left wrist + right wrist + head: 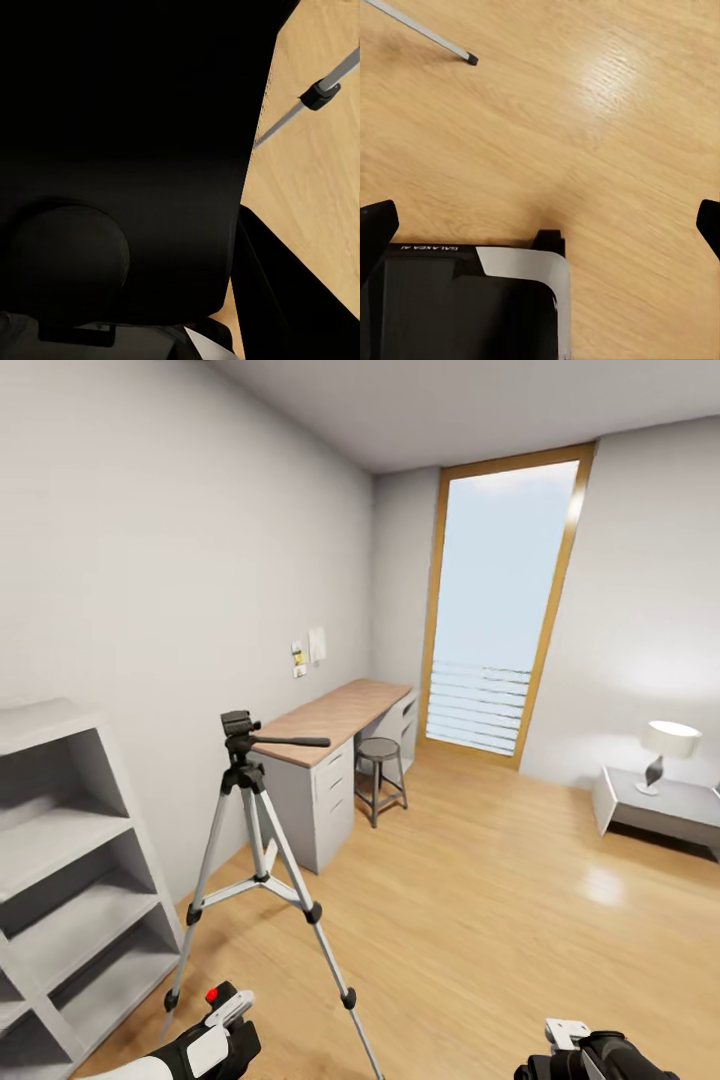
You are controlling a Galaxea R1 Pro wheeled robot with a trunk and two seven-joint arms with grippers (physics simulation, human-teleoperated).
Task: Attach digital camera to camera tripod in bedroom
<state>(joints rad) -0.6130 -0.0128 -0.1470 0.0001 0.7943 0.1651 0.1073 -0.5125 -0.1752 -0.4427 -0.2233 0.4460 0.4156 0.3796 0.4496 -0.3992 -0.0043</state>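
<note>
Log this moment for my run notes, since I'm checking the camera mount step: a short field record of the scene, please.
room: white walls, light wood floor
camera tripod: upright on the floor, legs spread, head bare, pan handle pointing toward the desk
digital camera: in the left gripper, red button visible, low beside the tripod
right gripper: open, empty, over bare floor
other furniture: white shelves, stool, lamp on a low table
task state: camera not yet on the tripod

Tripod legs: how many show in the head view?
3, all on the camera tripod: one slanting toward the shelves, one toward the right gripper, one shorter behind, partly hidden.
</note>
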